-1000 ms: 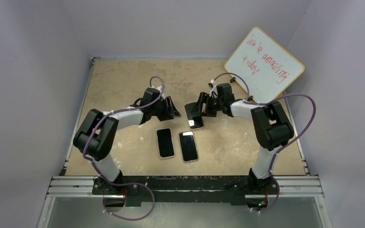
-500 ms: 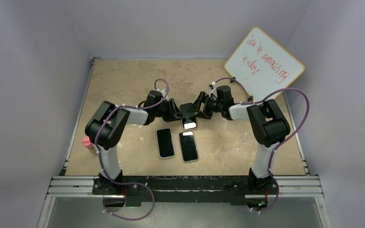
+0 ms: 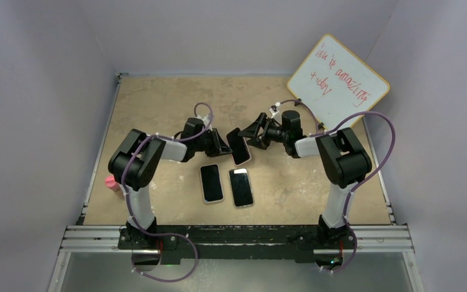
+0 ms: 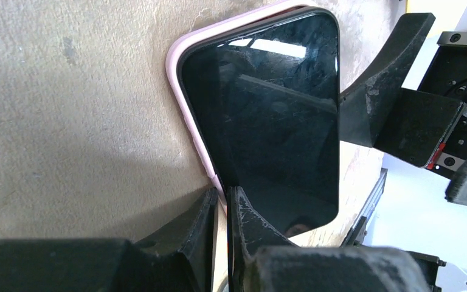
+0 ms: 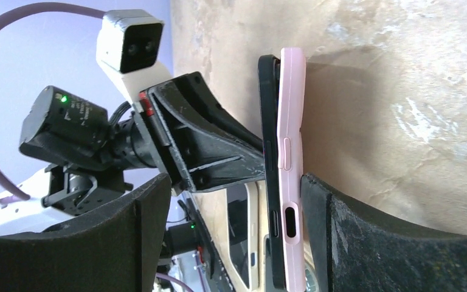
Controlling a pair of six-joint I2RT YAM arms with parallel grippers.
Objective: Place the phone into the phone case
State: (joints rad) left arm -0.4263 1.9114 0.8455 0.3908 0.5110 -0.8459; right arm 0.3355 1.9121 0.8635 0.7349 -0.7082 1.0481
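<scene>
top external: left tool (image 3: 223,146) clamps pink case's rim; right tool (image 3: 250,131) spread wide; two loose phones (image 3: 211,182) nearby.

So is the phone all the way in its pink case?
Not fully: the flat black phone lies against the pink phone case, its whole side edge showing outside the rim.

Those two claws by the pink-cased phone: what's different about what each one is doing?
The left gripper is pinched shut on the pink case's rim, beside the phone's edge; the right gripper is spread wide open, straddling the phone. The left gripper comes in from the left, the right gripper from the right. Both are black, two-fingered, and meet at one phone.
</scene>
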